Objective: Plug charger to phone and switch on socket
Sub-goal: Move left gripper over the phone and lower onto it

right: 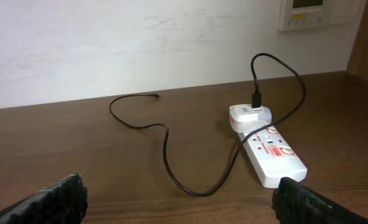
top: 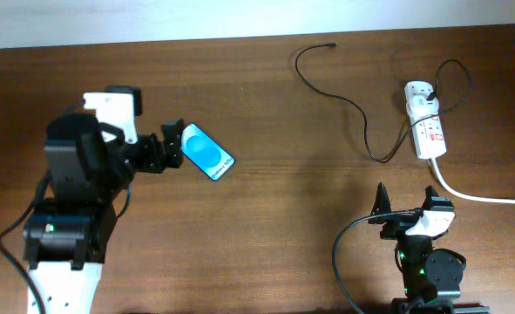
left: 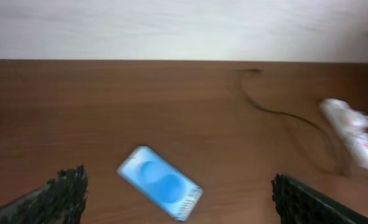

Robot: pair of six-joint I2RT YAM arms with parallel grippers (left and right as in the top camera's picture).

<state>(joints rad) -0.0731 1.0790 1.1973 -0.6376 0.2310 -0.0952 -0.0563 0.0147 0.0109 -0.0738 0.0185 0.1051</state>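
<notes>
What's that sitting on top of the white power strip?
A white plug block sits on the power strip at its far end, the black cable rising from it. The outlet beneath it is hidden.

Smooth wood-grain table (top: 266,218), glossy phone (top: 206,153)

Overhead straight down; wrist views low, forward

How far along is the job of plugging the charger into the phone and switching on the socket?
Done: the charger is already plugged into the socket. In hand: the left gripper, jaws open, is high above the table, gripping nothing. Left: the charger's free tip lies far from the phone, and the right gripper, open, sits short of the socket's switches.
</notes>
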